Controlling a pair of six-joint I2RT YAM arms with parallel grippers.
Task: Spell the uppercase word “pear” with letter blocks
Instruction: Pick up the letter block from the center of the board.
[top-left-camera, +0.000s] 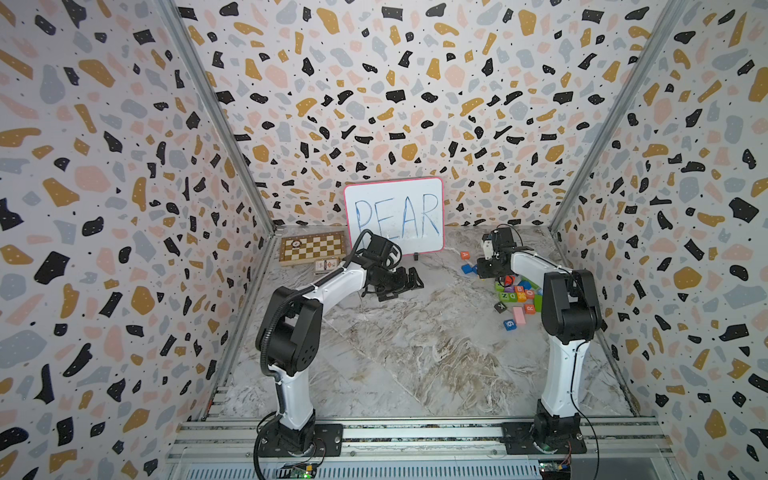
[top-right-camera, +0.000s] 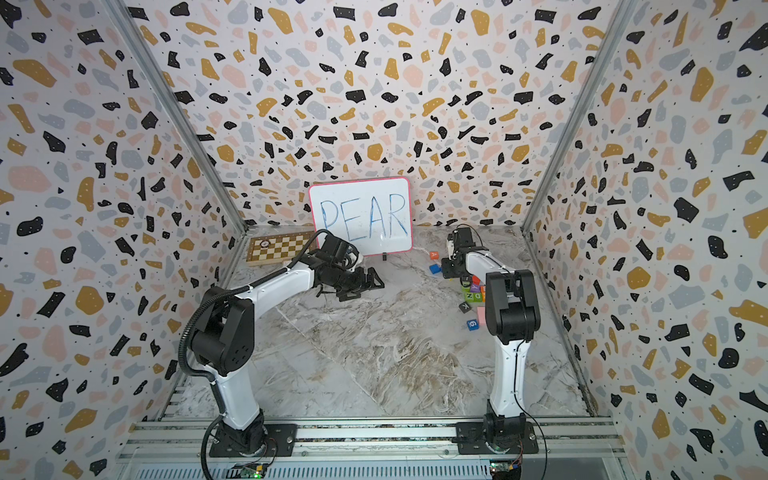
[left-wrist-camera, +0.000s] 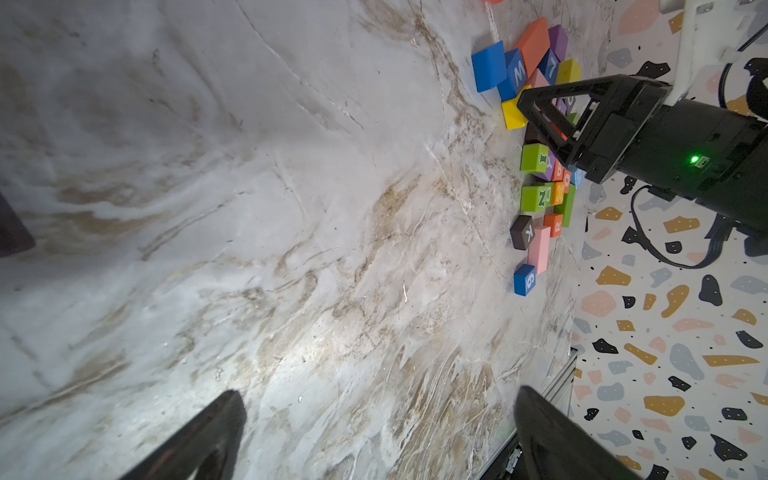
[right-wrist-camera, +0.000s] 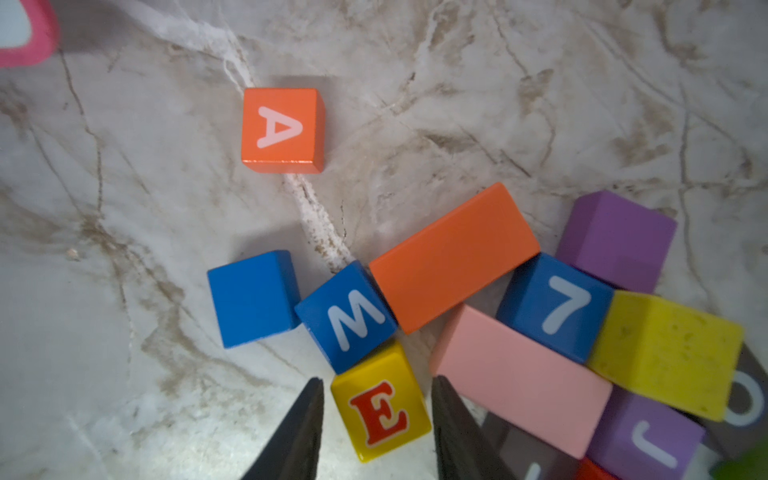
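Nearest in the pile (left-wrist-camera: 536, 195), the orange-red R block (left-wrist-camera: 555, 224) is found at its edge. The left gripper (left-wrist-camera: 378, 392) is held spread wide and empty over the marble table (left-wrist-camera: 249, 208). Farther on, the yellow E block (right-wrist-camera: 380, 409) is straddled by the right gripper (right-wrist-camera: 377, 379), whose fingers are parted and not clenched; a sliver of table is seen beside one finger. Beyond, the orange A block (right-wrist-camera: 282, 129) is set alone, well apart. The P block cannot be made out, and in both top views much of the pile is hidden by the right arm (top-right-camera: 509, 299).
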